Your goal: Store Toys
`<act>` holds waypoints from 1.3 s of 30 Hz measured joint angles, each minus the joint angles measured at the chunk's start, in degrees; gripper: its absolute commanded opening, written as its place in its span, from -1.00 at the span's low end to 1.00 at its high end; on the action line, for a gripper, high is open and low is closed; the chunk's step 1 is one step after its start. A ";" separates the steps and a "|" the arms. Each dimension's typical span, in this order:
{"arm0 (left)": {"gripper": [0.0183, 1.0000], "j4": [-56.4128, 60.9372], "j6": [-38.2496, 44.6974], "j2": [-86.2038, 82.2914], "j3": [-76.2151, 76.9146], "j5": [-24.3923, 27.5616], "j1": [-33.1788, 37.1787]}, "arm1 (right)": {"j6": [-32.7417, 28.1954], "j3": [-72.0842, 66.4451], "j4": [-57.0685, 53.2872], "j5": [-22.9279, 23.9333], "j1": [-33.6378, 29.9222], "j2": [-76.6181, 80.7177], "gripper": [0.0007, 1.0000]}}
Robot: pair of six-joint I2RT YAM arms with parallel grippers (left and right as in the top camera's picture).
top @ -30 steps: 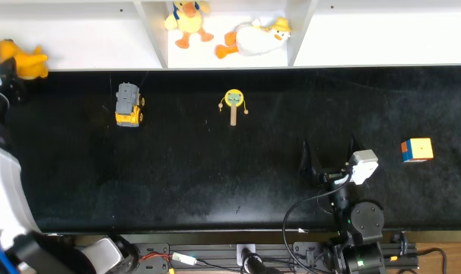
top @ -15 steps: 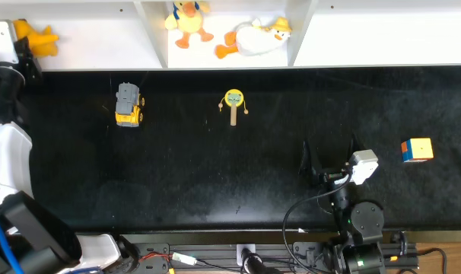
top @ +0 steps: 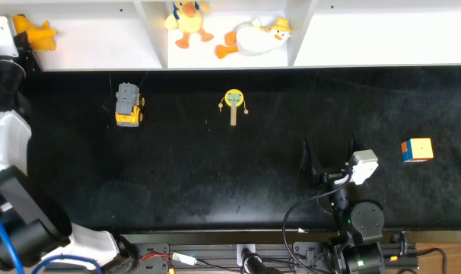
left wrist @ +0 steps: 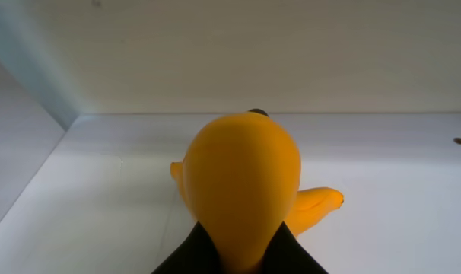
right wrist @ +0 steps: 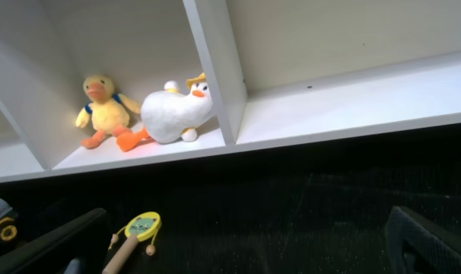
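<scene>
The left gripper [left wrist: 240, 257] is clamped on the orange plush toy [left wrist: 242, 183], which sits just ahead of it inside the shelf's left compartment [left wrist: 413, 190]. The right gripper [top: 329, 158] stands with jaws apart, well away from that toy.

**Shelf** [top: 160, 34], access by compartment.
- Left compartment: orange plush [top: 34, 34] with the left gripper [left wrist: 238, 262] clamped on it; bare floor on either side of the plush.
- Middle compartment: yellow duck [top: 188, 21] and white goose [top: 253, 36] side by side, with little room left.
- Right compartment: bare floor and an open mouth.
- Mat [top: 177, 167] before the shelf: truck [top: 128, 103] before the left compartment and rattle [top: 233, 105] before the middle one, a wide gap between them. Cube [top: 417, 149] lies well out from the right compartment.
</scene>
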 measured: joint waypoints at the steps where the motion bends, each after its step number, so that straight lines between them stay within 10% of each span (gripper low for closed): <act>1: -0.80 0.04 -0.15 0.57 0.55 -0.04 -0.09 | -0.02 0.00 -0.02 0.00 0.00 0.00 0.99; 13: -0.58 -0.87 -0.83 4.02 4.61 -0.20 -0.85 | 0.00 0.00 -0.02 0.00 0.00 0.00 0.99; 17: 0.20 -2.03 -0.87 4.02 4.92 -0.72 -0.85 | -0.02 0.00 0.02 0.00 0.00 0.00 0.99; 22: 0.46 -2.89 -0.98 4.02 5.01 -1.22 -0.85 | 0.00 0.00 0.00 0.00 0.00 0.00 0.99; 34: 0.58 -0.63 -1.03 4.04 5.01 -1.16 -0.85 | -0.02 0.00 0.00 0.00 0.00 0.00 0.99; 39: 0.33 0.55 -1.16 4.02 5.01 -0.81 -0.85 | 0.00 0.00 0.00 0.00 0.00 0.00 0.99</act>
